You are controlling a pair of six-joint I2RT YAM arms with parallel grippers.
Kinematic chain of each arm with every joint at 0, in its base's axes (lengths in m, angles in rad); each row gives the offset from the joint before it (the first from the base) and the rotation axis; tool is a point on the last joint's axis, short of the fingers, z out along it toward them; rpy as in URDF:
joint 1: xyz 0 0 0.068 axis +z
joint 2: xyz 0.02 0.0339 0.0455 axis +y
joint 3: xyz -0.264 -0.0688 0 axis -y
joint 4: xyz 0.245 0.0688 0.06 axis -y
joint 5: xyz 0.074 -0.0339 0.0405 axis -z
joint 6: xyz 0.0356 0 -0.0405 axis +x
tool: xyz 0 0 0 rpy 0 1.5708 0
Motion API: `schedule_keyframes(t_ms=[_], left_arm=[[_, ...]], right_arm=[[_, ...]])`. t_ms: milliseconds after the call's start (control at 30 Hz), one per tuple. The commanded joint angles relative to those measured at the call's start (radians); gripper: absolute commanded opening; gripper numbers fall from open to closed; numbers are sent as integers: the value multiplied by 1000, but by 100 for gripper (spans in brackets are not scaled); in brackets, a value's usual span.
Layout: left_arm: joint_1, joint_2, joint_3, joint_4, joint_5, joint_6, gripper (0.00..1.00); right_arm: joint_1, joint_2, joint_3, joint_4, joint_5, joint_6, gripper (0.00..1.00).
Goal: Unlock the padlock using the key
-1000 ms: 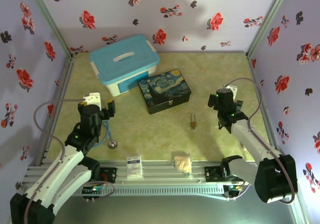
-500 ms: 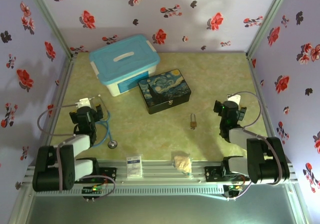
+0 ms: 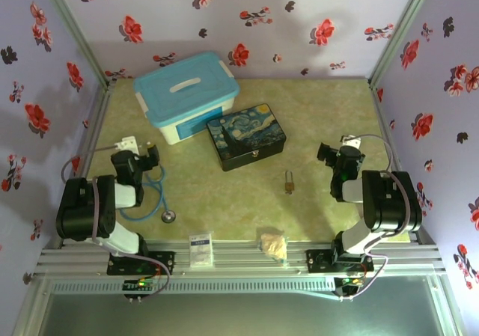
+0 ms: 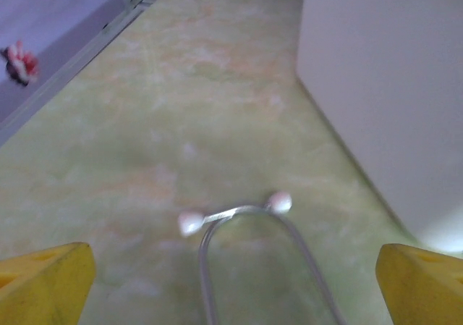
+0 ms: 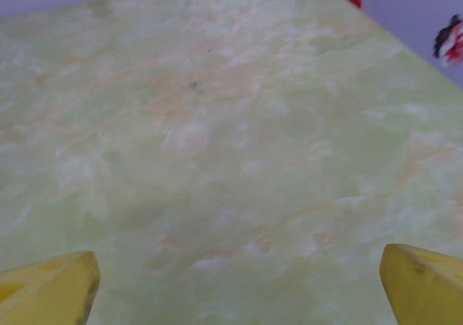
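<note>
Since the earlier frames both grippers have been lowered towards the table, while the padlock (image 3: 288,182) has been left where it lay. It is found on the bare green table (image 3: 224,194), in front of the starry-night box (image 3: 247,136) and to the inner side of the right gripper (image 3: 330,155), touched by neither gripper. The left gripper (image 3: 144,158) is held over the stethoscope (image 4: 239,216), well apart from the padlock. In each wrist view the yellow fingertips (image 4: 43,278) (image 5: 47,285) are spread wide, with nothing between them.

The key cannot be told apart from the padlock at this size. The padlock is judged rigid, light and smooth, so it is likely to skid when pushed. It is best pinched across its flat brass body, with the keyway left free. A thin key would be better taken by its head.
</note>
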Motion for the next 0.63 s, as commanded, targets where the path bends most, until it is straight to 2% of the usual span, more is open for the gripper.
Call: schedule_keyframes(t_ms=[0,67,167,233,600], left_arm=[[-26,4,50,-28,14,53,100],[-32,6,51,-25,-5,55,100],[-56,9,52,-24,-61,61,100],[-57,9,53,-23,-62,61,100],[-60,9,51,-22,-63,61,100]], right_arm=[[13,9,25,78,-39,-30,99],[18,-12,37,19,-27,-29,99],[36,4,28,63,7,-44,99],[35,-12,38,20,9,-40,99],[34,-6,39,28,9,-38,99]])
